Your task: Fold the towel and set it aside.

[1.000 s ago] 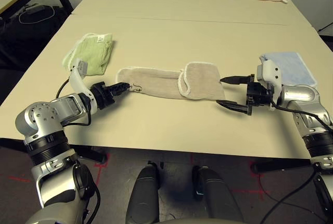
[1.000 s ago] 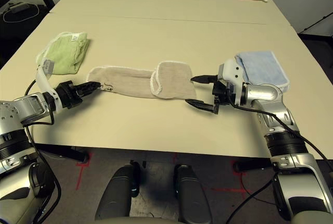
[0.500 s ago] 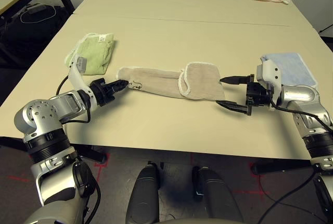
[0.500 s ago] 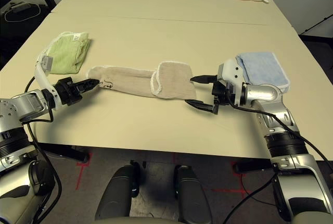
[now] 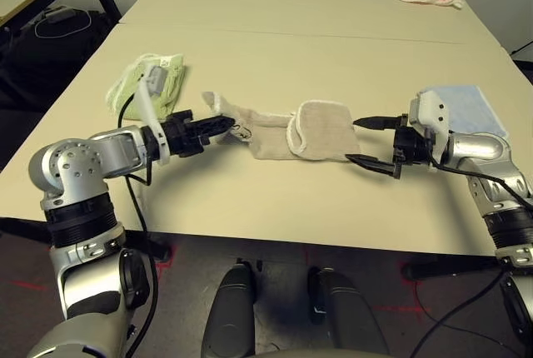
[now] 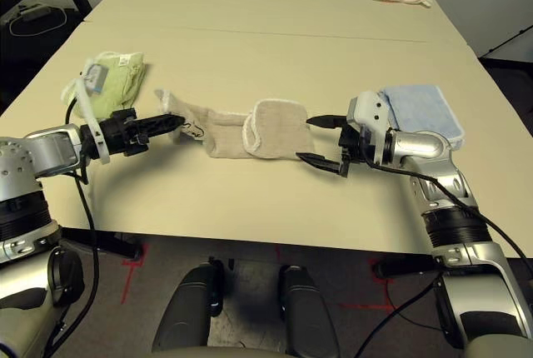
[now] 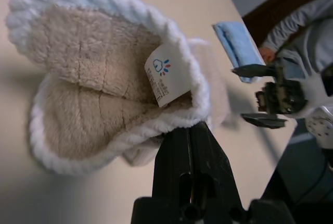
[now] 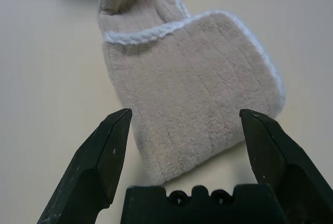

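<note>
One beige terry-cloth towel [image 5: 287, 129], soft and limp, lies mid-counter [image 5: 250, 200]: your left gripper [image 5: 223, 124] has its fingers clamped on the tagged end, right gripper [image 5: 366, 141] wide, empty; take edging.

No readable words or numbers are found anywhere. One marking seen is on the little white tag [image 7: 165, 76] sewn into the white edging of the towel [image 7: 93, 104], in the left wrist view: a tiny printed logo, dark blue outline with a red and a blue dot, plus a few faint lines beneath that can't be made out.
</note>
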